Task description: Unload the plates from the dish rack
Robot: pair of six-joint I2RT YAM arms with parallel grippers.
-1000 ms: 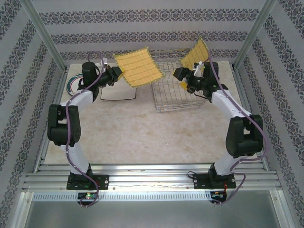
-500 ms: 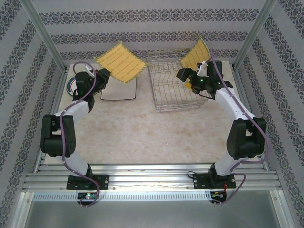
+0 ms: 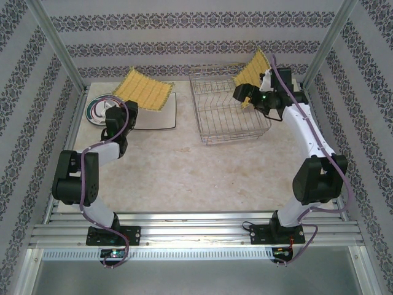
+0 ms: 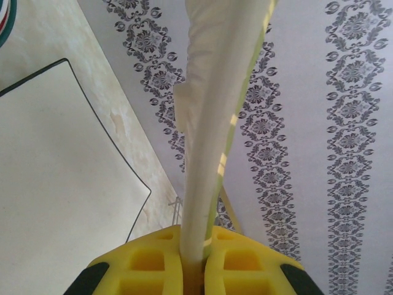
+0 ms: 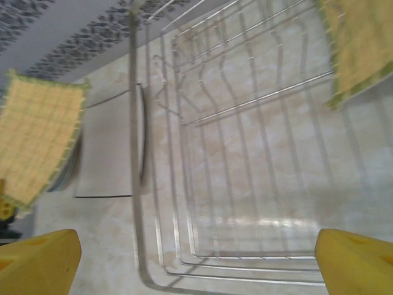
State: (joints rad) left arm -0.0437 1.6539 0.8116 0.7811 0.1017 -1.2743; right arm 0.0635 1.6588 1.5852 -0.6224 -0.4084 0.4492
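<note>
Yellow plate (image 4: 215, 92) clamped in left tool (image 4: 193, 261), right tool (image 5: 196, 261) wide open

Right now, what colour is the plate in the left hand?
The plate is woven yellow; top external view shows it best.

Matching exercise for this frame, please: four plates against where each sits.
1 white square plate
2 green-banded round plate
3 left yellow plate
4 right yellow plate

A in the dish rack's far right corner
B gripped by the left hand
C flat on the table beside the rack
D by the table's left edge

Pairs: 1-C, 2-D, 3-B, 4-A
</note>
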